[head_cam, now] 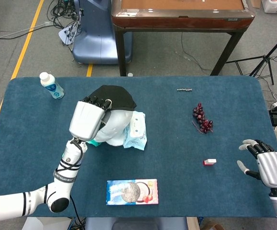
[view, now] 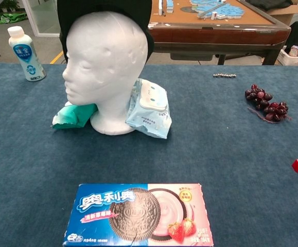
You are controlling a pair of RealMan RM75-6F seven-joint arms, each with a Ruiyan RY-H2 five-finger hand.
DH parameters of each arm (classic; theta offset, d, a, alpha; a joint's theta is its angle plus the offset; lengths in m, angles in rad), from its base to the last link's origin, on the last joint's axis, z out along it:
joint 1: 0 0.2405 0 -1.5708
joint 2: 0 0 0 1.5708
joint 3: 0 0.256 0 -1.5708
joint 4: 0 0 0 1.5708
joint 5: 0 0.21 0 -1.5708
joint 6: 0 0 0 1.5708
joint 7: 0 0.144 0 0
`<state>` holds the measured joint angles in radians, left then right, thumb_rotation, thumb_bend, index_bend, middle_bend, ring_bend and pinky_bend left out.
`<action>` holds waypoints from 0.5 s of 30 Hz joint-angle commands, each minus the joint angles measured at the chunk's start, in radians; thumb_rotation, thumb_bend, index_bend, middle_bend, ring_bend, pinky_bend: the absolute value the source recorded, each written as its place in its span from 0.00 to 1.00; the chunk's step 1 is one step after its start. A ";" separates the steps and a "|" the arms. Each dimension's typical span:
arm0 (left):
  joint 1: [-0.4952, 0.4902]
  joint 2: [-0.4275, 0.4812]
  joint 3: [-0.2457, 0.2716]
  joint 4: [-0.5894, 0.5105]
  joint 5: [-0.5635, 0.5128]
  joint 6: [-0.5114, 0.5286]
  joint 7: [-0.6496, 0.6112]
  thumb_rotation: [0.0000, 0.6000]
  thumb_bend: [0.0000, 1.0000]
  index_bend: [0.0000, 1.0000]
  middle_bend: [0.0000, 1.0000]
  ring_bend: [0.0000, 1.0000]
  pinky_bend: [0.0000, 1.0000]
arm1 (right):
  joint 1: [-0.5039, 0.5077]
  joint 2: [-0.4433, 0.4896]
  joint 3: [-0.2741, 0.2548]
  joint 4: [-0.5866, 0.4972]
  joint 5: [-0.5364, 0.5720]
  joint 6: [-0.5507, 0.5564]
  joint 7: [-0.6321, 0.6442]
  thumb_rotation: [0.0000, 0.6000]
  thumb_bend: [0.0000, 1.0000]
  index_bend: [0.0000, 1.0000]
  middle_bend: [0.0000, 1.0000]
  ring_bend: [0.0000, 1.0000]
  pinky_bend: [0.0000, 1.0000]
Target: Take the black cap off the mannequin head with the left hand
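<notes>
The black cap (head_cam: 114, 96) sits high on the white mannequin head (view: 107, 67), whose face points left in the chest view. There the black cap (view: 107, 9) covers only the crown and runs off the top edge. My left hand (head_cam: 88, 119) is raised over the head's front, its fingers (head_cam: 96, 101) curled onto the cap's near edge and gripping it. This hand is out of the chest view. Far right, near the table's front edge, my right hand (head_cam: 267, 165) hovers open with nothing in it.
A wet-wipes pack (head_cam: 136, 131) and a green pouch (view: 74, 114) lean against the mannequin's base. A cookie box (head_cam: 132, 191) lies near the front edge. A white bottle (head_cam: 51, 86) stands at back left. Grapes (head_cam: 202, 118), a small chain (head_cam: 184, 89) and a red-white block (head_cam: 209, 162) lie to the right.
</notes>
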<state>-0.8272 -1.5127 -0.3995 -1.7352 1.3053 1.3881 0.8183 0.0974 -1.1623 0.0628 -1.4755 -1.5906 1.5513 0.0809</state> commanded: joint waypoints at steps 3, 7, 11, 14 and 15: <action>-0.011 -0.002 -0.016 0.023 -0.029 -0.003 0.002 1.00 0.69 0.64 0.69 0.59 0.69 | 0.000 0.000 0.000 0.000 0.001 -0.001 0.001 1.00 0.27 0.42 0.33 0.28 0.41; -0.016 -0.006 -0.026 0.039 -0.055 -0.002 0.008 1.00 0.69 0.64 0.69 0.59 0.69 | 0.001 0.000 0.000 0.000 0.002 -0.002 0.000 1.00 0.27 0.42 0.33 0.28 0.41; -0.020 -0.002 -0.029 0.040 -0.066 -0.001 0.003 1.00 0.69 0.64 0.69 0.59 0.69 | 0.001 0.000 0.000 0.001 0.002 -0.003 0.000 1.00 0.27 0.42 0.33 0.28 0.41; -0.023 0.000 -0.024 0.033 -0.058 0.003 -0.001 1.00 0.69 0.64 0.69 0.59 0.69 | 0.002 -0.001 0.001 0.001 0.004 -0.005 -0.001 1.00 0.27 0.42 0.33 0.28 0.41; -0.025 -0.001 -0.024 0.032 -0.055 0.004 -0.001 1.00 0.69 0.64 0.69 0.59 0.69 | 0.002 -0.001 0.000 0.001 0.004 -0.006 -0.001 1.00 0.27 0.42 0.33 0.28 0.41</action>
<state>-0.8511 -1.5133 -0.4238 -1.7019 1.2488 1.3915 0.8176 0.0998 -1.1635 0.0631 -1.4742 -1.5867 1.5452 0.0797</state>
